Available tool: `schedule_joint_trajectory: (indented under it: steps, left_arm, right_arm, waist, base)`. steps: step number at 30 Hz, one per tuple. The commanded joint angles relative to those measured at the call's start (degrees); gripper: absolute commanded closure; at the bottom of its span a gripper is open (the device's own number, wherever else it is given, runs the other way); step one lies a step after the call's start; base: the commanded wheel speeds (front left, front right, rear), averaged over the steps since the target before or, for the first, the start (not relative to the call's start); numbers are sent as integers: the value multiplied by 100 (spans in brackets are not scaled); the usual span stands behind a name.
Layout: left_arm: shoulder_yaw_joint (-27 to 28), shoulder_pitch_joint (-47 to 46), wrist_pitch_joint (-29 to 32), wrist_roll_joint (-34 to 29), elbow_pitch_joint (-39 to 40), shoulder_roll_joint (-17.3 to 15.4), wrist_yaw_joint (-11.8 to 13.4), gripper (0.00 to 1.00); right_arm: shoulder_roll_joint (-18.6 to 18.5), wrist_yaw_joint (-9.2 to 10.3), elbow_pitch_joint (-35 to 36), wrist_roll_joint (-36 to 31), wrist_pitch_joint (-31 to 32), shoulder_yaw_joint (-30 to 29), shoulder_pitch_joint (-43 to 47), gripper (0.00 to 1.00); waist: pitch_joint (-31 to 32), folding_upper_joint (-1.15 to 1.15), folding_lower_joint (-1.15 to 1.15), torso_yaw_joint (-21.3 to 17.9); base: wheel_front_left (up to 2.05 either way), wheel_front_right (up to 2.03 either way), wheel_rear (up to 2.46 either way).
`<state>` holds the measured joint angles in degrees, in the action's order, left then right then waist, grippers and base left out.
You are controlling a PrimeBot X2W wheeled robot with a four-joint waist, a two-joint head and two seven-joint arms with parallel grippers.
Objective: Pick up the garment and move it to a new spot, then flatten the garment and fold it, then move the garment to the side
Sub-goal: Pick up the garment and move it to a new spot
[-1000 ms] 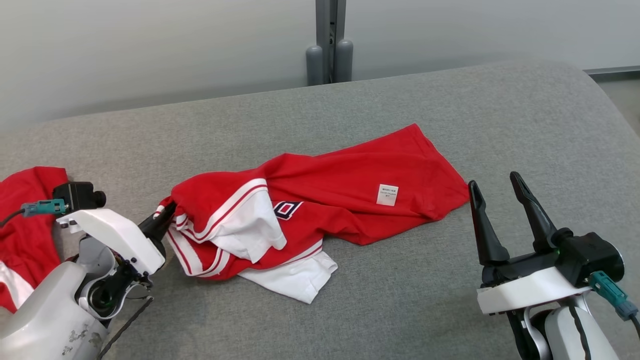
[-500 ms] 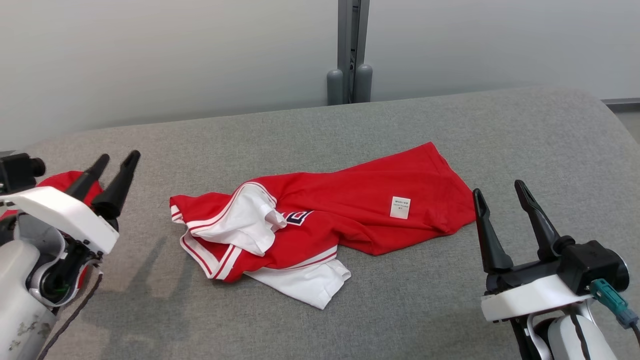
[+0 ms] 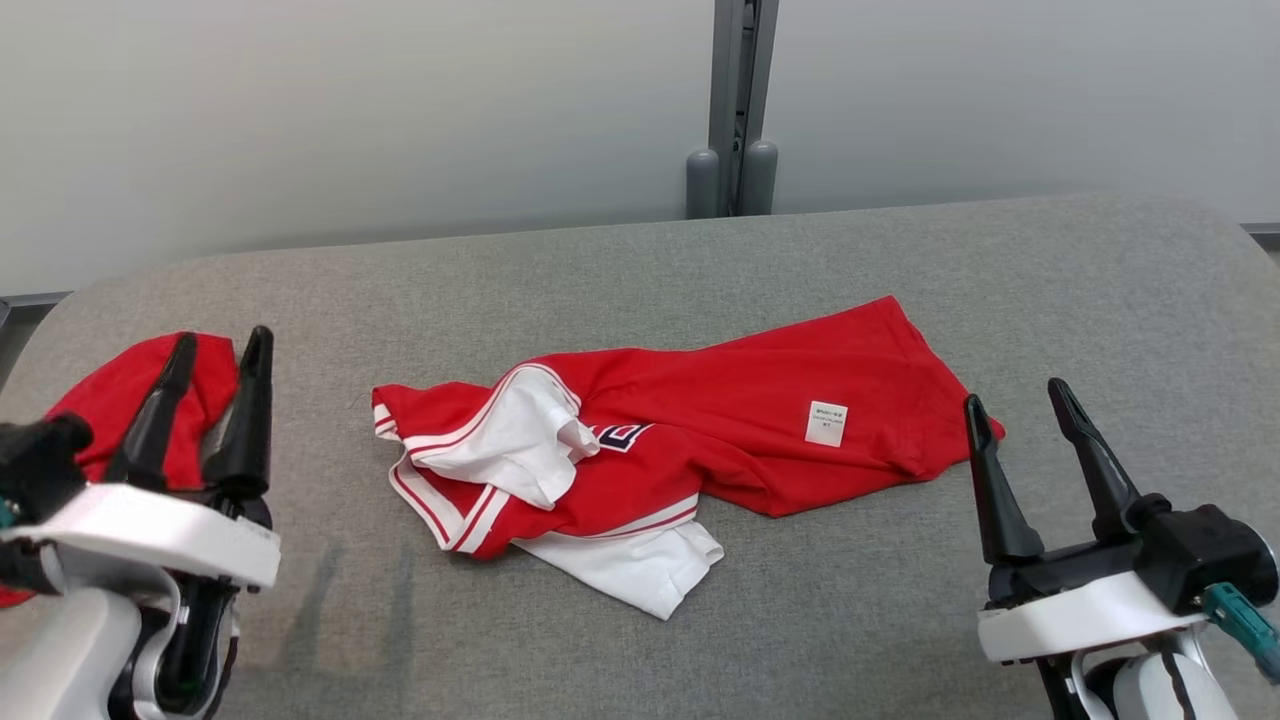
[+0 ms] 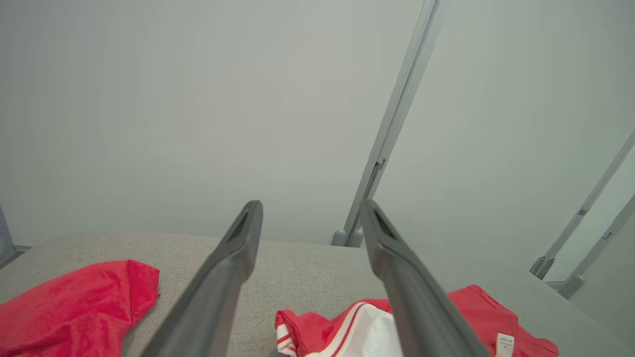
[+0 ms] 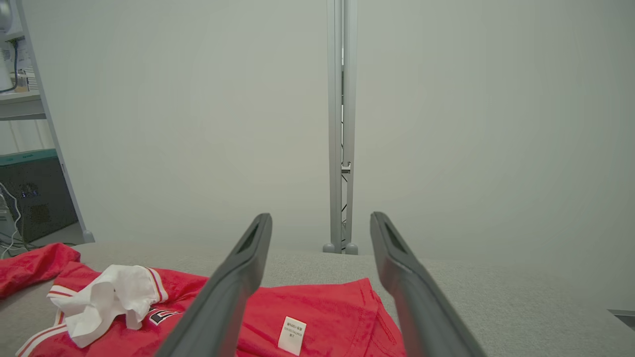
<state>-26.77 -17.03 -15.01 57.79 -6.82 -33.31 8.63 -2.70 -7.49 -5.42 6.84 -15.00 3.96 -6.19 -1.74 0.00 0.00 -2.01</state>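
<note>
You saw the garment (image 3: 690,440), red with white striped trim, lying crumpled near the middle of the grey padded surface (image 3: 640,270). A white sleeve was bunched at its left end, and a small white label (image 3: 826,423) faced up toward its right end. Your right gripper (image 3: 1015,393) stood near the garment's right edge, its two dark fingers spread apart, pointing up and holding nothing. Your left gripper (image 3: 223,336) stood well apart from the garment's left end, fingers likewise spread and empty, in front of a second red cloth (image 3: 130,390) at the surface's left edge. Behind the surface, a grey post (image 3: 738,100) rose against a pale wall.
</note>
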Motion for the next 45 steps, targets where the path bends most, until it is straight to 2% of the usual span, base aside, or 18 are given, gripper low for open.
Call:
schedule_joint_trajectory:
  steps: [1,3,7,14,23,31,45]
  left_arm:
    - [215,338,-11,-234,163,103,100,0]
    - [619,751,-12,-648,497,345,153,0]
    - [1152,1395,-13,-1403,772,832,88,0]
    - [1614,1907,-14,-2372,787,1713,-210,0]
    - [2123,2014,-15,-2997,599,2204,-659,0]
    - [2377,2005,-15,-3339,464,2528,-945,0]
    - [2626,1895,-15,-3631,250,2772,-1243,0]
  right_arm:
    - [-35,0,36,50,-28,-45,79,0]
    - [-32,0,63,81,-28,-76,114,0]
    - [-32,0,38,77,-28,-102,216,0]
    - [-35,0,53,77,-28,-206,342,0]
    - [-34,0,43,109,-28,-147,411,0]
    - [-34,0,54,61,-28,-144,387,0]
    - [-34,0,17,63,-28,-131,361,0]
  waist:
    - [1,0,0,0]
    - [0,0,0,10]
    - [10,0,0,42]
    - [19,0,0,88]
    - [97,0,0,59]
    - [113,0,0,39]
    - [110,0,0,42]
  base:
    - [0,0,0]
    - [0,0,0]
    - [0,0,0]
    - [0,0,0]
    - [0,0,0]
    - [0,0,0]
    - [0,0,0]
